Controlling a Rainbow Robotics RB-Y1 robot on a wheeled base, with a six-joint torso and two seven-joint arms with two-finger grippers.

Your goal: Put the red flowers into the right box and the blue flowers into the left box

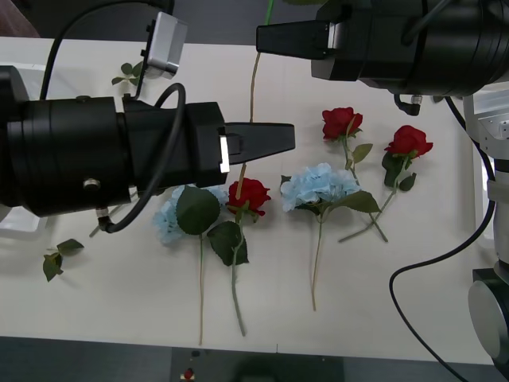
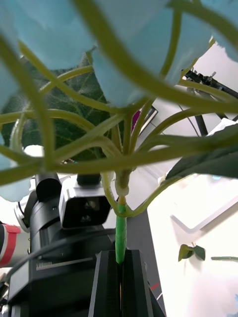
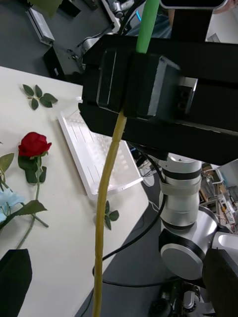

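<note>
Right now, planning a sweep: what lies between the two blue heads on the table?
A red rose lies between the left blue head and the right blue head, front view.

front: overhead, looking down | wrists: close, only right holding stem (image 3: 110, 163)

bright even overhead light, soft shadows on table (image 1: 382, 302), near petals (image 2: 148, 44) blurred.

Red roses (image 1: 249, 193), pale-blue hydrangeas (image 1: 320, 185)
</note>
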